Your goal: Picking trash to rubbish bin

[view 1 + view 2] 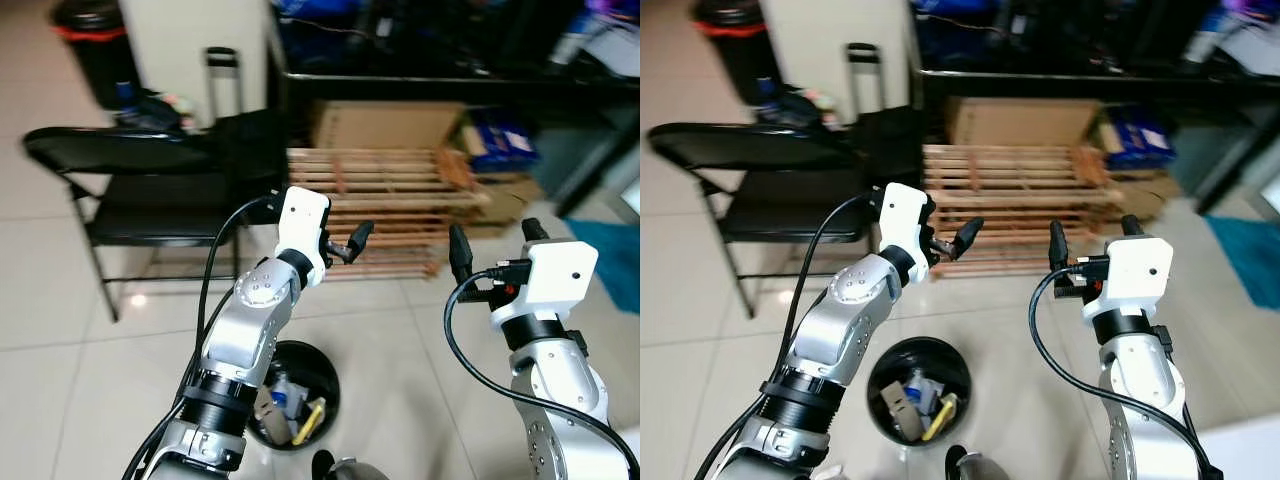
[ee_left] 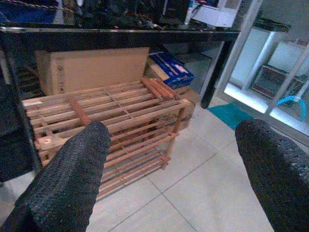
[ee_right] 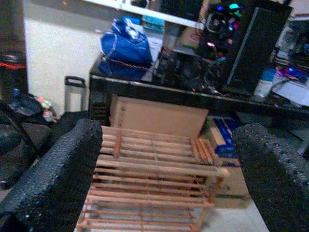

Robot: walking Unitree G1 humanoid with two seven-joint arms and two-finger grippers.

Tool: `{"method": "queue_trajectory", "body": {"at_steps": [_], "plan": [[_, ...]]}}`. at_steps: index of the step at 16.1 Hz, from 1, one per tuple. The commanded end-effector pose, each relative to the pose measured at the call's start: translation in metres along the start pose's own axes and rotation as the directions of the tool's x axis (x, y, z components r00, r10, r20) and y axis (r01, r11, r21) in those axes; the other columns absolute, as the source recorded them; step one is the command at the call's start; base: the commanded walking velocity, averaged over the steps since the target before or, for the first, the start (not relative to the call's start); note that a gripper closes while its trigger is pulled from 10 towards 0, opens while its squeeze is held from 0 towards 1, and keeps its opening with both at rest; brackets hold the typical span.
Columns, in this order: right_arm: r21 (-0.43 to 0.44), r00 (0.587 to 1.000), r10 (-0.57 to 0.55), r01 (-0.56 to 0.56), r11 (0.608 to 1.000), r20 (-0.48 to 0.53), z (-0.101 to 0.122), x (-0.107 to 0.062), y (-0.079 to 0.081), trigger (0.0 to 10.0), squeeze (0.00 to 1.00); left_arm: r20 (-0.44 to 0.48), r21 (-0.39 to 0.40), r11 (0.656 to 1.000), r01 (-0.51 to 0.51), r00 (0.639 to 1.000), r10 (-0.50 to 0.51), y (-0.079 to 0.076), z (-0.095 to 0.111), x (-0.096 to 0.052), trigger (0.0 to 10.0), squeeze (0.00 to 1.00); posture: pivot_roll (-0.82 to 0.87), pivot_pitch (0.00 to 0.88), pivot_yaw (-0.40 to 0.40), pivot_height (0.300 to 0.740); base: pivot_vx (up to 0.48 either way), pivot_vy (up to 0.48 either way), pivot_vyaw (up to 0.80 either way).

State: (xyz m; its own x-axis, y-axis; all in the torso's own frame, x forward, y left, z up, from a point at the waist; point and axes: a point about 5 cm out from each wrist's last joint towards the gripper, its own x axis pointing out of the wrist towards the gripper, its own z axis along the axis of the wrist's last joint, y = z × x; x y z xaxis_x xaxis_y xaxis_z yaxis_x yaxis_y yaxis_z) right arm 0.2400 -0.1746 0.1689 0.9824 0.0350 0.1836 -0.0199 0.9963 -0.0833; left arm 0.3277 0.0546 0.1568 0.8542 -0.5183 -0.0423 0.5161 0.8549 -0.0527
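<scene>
You have open tile floor (image 1: 1010, 340) ahead; wooden rack (image 1: 385, 205) blocks twelve o'clock, black chair (image 1: 140, 190) crowds ten o'clock

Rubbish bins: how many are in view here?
2. A round black bin with trash inside sits on the floor under the left arm; a tall black bin with a red band stands far left by the wall.

One round black bin (image 1: 918, 390) holding several pieces of trash; behind it, one wooden rack (image 1: 1015, 205), one folding chair (image 1: 760, 180), a few cardboard boxes (image 1: 1025, 122).
</scene>
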Motion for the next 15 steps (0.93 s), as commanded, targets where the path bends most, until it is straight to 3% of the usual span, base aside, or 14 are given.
{"method": "queue_trajectory", "body": {"at_steps": [1,15], "plan": [[-0.01,1.0,-0.02,0.02,1.0,0.016,0.0071,-0.0002,-0.0054,10.0,0.0,0.006,-0.006,1.0,0.01,1.0,-0.01,-0.0038,0.0027,0.0014,10.0,0.0,0.15,0.082,-0.097,0.74,0.0,0.0,-0.8],[-0.013,1.0,-0.011,0.012,1.0,0.013,0.0132,0.0049,-0.0044,10.0,0.0,-0.025,-0.041,0.999,-0.012,1.0,0.011,-0.001,-0.0062,0.008,10.0,0.0,0.14,0.052,-0.093,0.74,0.0,0.0,-0.79]]}}
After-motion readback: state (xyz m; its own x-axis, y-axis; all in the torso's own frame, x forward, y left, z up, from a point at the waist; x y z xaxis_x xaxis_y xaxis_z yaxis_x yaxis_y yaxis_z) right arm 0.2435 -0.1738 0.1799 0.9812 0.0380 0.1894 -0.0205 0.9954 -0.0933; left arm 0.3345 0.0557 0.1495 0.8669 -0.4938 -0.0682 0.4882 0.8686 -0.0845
